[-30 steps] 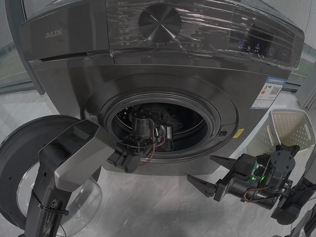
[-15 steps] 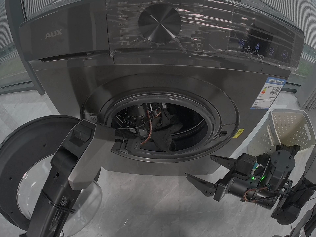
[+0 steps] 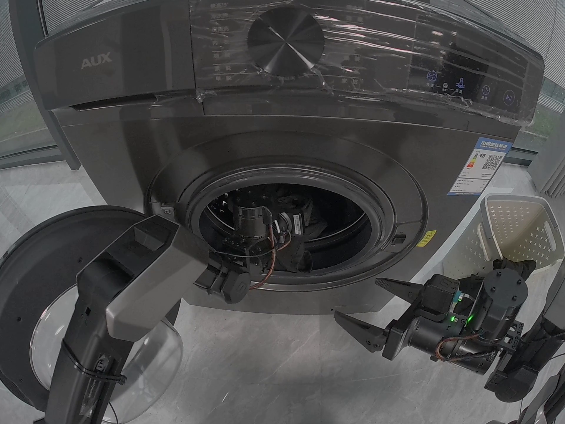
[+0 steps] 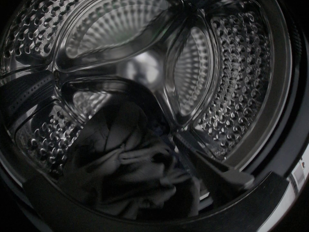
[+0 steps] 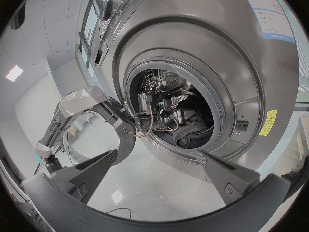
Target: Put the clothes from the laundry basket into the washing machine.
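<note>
While the right end effector (image 3: 357, 298), jaws apart and empty, hangs lower right beside the white perforated plastic laundry basket (image 3: 518, 225), seemingly ready to pick, we find the left end effector (image 3: 292, 225), whose grip we cannot tell, inside the grey washing machine (image 3: 294, 142) at centre, over dark crumpled clothes (image 4: 128, 165).

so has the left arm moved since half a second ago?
Yes. The left arm has backed out and down toward the lower door rim of the washing machine.

Even room light on the washer (image 3: 118, 148), glare streaks across its wrapped panel (image 3: 353, 36), drum (image 4: 122, 26) dim with steel glints, clothes (image 4: 128, 168) in shadow, wrist views bowed, their corners black
</note>
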